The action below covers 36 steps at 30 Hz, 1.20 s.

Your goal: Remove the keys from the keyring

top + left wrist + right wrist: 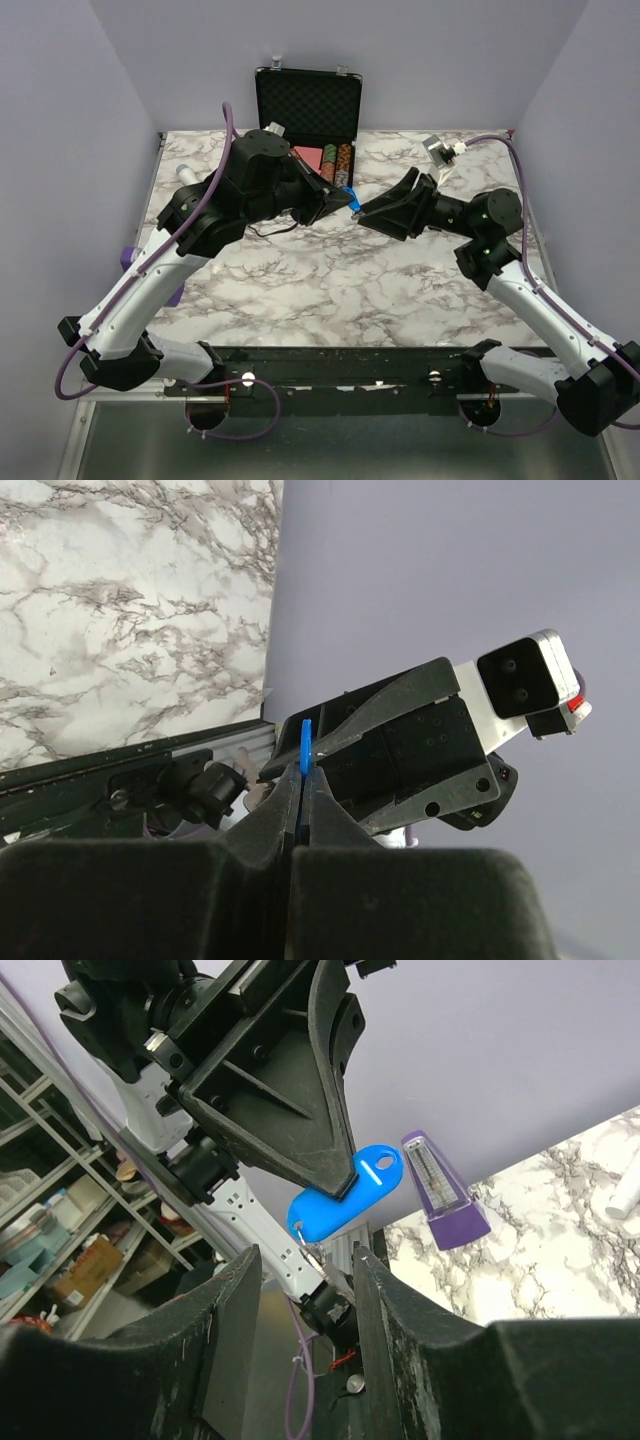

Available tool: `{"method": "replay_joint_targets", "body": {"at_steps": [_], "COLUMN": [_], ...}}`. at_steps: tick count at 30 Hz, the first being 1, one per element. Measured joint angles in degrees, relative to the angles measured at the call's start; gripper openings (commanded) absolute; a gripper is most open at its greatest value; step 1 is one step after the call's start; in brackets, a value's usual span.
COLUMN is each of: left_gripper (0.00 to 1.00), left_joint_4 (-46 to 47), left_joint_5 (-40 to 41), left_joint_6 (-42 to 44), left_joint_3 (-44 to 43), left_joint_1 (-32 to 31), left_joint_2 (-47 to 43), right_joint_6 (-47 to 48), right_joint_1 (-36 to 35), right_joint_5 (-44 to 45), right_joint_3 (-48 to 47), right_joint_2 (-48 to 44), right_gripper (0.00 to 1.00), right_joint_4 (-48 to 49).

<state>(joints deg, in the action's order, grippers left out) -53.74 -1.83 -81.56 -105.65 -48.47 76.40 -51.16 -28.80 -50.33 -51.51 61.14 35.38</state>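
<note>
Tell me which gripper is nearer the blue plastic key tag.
Left. The left gripper is shut on the blue plastic key tag; the right gripper, open, sits just off its ring end.

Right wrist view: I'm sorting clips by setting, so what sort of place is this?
Probably a robotics lab workcell: plain purple walls, a marble-patterned table, and cluttered storage shelves beyond.

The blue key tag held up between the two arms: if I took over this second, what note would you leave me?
Left pincer: shut on the blue key tag, held in the air.
Right pincer: open, fingers either side of the tag's lower end.
Keys: small metal piece hanging at that end, apparently not yet off.
Done: tag lifted.
Left: grip the keys, work them off the ring.
</note>
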Motion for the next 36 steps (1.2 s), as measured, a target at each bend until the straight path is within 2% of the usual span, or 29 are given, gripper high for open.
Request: {"method": "replay_joint_targets", "body": {"at_steps": [5,16,32,36], "left_gripper": [0.0,0.0,0.0,0.0], "left_joint_4": [1.16,2.97,4.31,4.39], "left_joint_5": [0.9,2.67,3.1,3.3], "left_joint_6": [-0.61,-1.27,-1.51,-1.66], "left_joint_3": [1.6,3.82,4.92,5.09], "left_joint_1": [0.0,0.02,0.02,0.02], "left_joint_2": [-0.63,-2.05,-2.29,-2.34], "right_joint_6": [0.7,1.86,2.64,2.8], "right_joint_1": [-0.35,-0.9,-1.33,-1.66], "right_joint_5": [0.48,1.44,2.16,2.49], "right_joint_3": [0.0,0.0,-0.02,0.0], "right_joint_2": [0.0,0.26,0.76,0.79], "right_gripper": [0.42,0.35,0.35,0.32], "right_joint_4": [-0.81,-2.21,-2.58,-2.58]}}
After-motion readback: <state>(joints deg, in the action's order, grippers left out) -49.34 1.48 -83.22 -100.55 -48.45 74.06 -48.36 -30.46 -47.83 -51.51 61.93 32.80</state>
